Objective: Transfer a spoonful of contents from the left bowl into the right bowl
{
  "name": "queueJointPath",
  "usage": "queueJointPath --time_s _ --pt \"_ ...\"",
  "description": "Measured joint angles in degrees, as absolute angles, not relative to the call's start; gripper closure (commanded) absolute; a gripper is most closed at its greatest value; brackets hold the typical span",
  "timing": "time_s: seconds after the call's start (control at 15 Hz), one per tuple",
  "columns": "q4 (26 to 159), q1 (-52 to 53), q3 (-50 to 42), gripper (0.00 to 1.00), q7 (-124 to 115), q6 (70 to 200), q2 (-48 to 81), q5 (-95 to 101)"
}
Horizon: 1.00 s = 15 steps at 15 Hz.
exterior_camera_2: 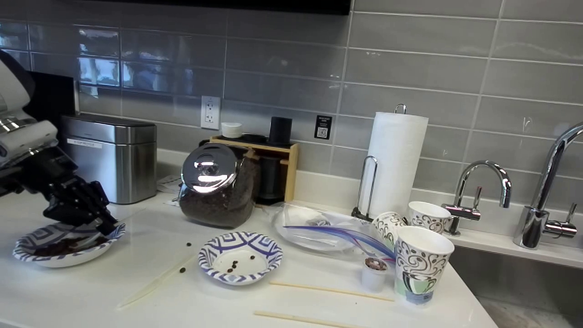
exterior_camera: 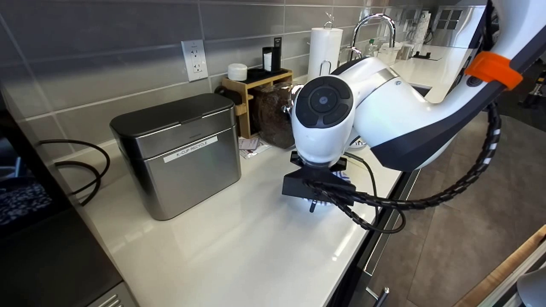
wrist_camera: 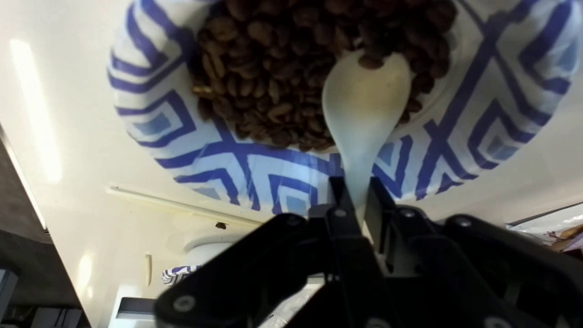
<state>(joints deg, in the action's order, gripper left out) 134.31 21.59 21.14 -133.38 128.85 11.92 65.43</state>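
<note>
The claw [wrist_camera: 358,189] is gripping a white spoon [wrist_camera: 365,102] over the left bowl [wrist_camera: 164,111].
In the wrist view the fingers [wrist_camera: 337,187] are pinching the handle, nearly together; the scoop is pointing toward 12 o'clock, and the contents [wrist_camera: 268,82], dark brown beans, are lying in that bowl between 11 and 12 o'clock from the fingertips, one bean [wrist_camera: 371,62] overlapping the scoop's tip. In an exterior view the right bowl [exterior_camera_2: 209,260] is sitting on the table [exterior_camera_2: 145,241] between 3 and 4 o'clock from the claw.

We see room to pass between left bowl [exterior_camera_2: 75,259] and right bowl [exterior_camera_2: 246,269], above a plastic knife [exterior_camera_2: 153,284]; a chrome-lidded jar [exterior_camera_2: 223,212] rises behind.
</note>
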Motion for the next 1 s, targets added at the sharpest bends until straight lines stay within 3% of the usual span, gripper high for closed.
queueJointPath --time_s 1.0 --pt "134.14 22.14 21.12 0.97 -126.54 130.57 11.44 62.51"
